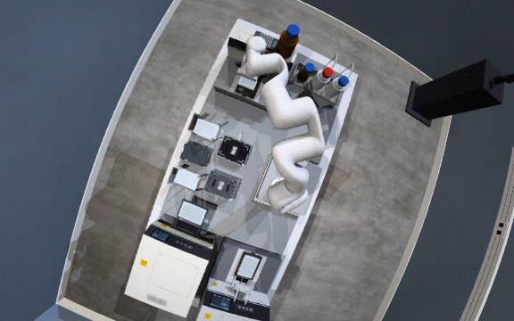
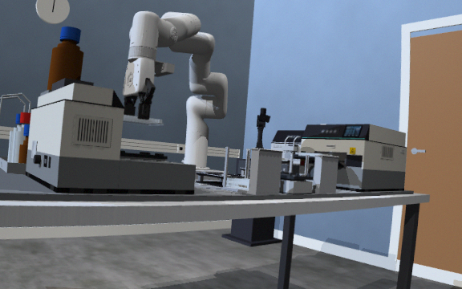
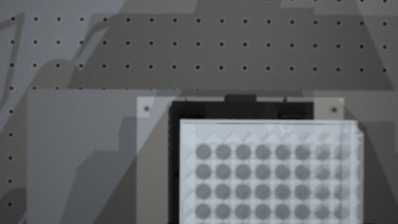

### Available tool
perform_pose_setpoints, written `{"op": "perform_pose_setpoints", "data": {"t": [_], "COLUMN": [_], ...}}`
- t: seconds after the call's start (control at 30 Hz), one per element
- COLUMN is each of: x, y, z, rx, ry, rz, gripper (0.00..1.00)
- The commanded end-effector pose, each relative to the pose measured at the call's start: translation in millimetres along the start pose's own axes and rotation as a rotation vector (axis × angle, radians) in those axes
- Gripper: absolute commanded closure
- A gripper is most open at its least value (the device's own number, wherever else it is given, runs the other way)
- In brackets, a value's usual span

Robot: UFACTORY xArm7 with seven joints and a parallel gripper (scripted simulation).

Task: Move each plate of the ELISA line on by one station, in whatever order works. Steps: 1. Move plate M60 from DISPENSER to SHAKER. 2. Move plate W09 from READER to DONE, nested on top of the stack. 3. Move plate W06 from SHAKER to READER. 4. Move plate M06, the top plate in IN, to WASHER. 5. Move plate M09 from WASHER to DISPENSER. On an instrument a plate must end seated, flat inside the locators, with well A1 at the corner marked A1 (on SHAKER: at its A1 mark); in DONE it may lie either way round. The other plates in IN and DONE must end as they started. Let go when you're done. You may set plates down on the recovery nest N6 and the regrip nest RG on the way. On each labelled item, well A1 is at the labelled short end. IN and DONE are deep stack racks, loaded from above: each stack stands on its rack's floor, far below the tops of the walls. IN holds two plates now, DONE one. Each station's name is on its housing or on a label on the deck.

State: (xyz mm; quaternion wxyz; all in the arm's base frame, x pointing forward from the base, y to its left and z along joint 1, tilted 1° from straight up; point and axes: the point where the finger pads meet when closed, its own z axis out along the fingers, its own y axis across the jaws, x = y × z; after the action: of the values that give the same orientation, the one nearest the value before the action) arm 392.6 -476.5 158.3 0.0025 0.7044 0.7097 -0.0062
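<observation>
My gripper is shut on a clear well plate, which I take to be M60, though its label cannot be read. I hold it level, a little above the black nest of the dispenser at the far end of the table. From above the plate shows beside the wrist. In the wrist view the plate fills the lower right and hides part of the nest. The fingers themselves are out of the wrist view.
A brown bottle stands on the dispenser, with three smaller bottles in a rack beside it. Mid-table are white plates, a dark station and two black nests. Near-end instruments hold plates.
</observation>
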Motion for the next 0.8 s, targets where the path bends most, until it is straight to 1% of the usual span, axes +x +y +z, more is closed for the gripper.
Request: {"op": "perform_pose_setpoints", "data": {"t": [0.0,0.77], "x": [-1,-1], "y": [1,1], "z": [-8.6,-35.9], "rx": [-0.003,-0.003], "ry": [-0.004,-0.004], "rz": [0.0,0.0], "gripper": [1.0,1.0]}}
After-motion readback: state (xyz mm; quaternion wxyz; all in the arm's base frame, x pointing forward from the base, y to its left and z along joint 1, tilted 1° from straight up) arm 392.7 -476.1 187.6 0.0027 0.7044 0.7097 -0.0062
